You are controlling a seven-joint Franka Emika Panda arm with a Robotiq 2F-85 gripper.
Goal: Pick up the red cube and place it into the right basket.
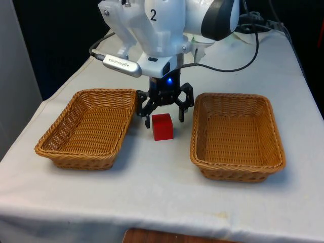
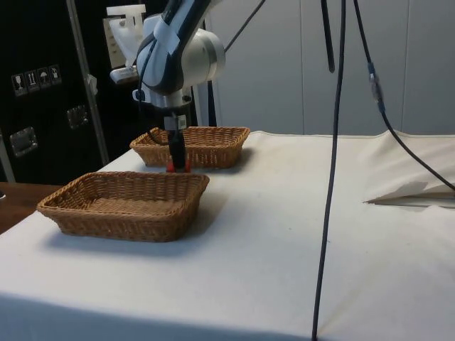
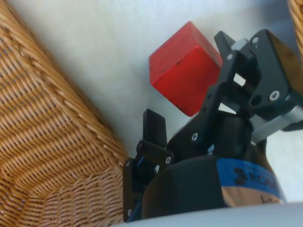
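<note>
Front view, center frame: black tool (image 1: 164,107) spread wide, grasping nothing, low over the table (image 1: 162,187) astride the red cube (image 1: 162,126), which sits on the cloth btwn two wicker baskets, left one (image 1: 86,126) and right one (image 1: 237,135). Side view hides most of the cube (image 2: 178,168) behind the tool (image 2: 177,162) w/ only red edges showing. Wrist view shows the cube (image 3: 182,68) lying between the fingers (image 3: 154,126).

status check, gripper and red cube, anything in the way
Gripper open, low over the cloth between the two baskets. Red cube on the cloth, not gripped. Right basket empty, nothing in the way.
</note>
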